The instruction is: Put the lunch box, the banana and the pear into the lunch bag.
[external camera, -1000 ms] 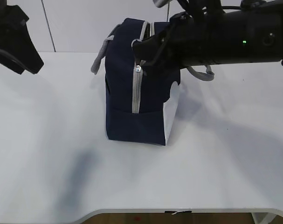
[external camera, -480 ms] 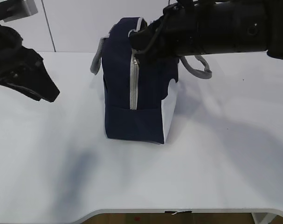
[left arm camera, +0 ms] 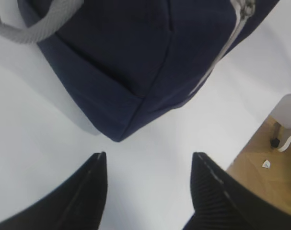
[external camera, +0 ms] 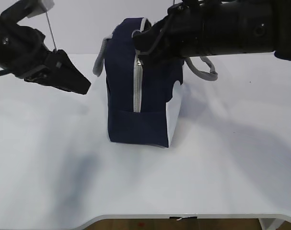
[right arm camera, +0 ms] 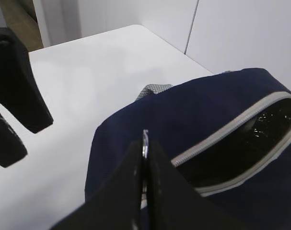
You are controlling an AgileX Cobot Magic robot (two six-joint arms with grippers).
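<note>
The navy lunch bag [external camera: 145,96] stands upright mid-table, with a white lower corner panel and a grey zipper [external camera: 137,86] down its near end. It also shows in the left wrist view [left arm camera: 135,52] and the right wrist view [right arm camera: 198,115], where its top is partly unzipped and dark inside. My right gripper [right arm camera: 145,143] is shut on the zipper's metal ring pull [right arm camera: 145,137] at the bag's top front [external camera: 140,45]. My left gripper [left arm camera: 149,160] is open and empty, left of the bag [external camera: 83,86], above the table. The lunch box, banana and pear are out of view.
Grey rope handles [external camera: 101,61] hang on both sides of the bag. The white table [external camera: 222,163] ends at its front edge [external camera: 183,216]; wooden floor [left arm camera: 260,167] shows beyond it in the left wrist view.
My left gripper has moved right and down toward the bag. My right gripper has shifted the ring pull slightly up and left, and the bag straightened slightly.
</note>
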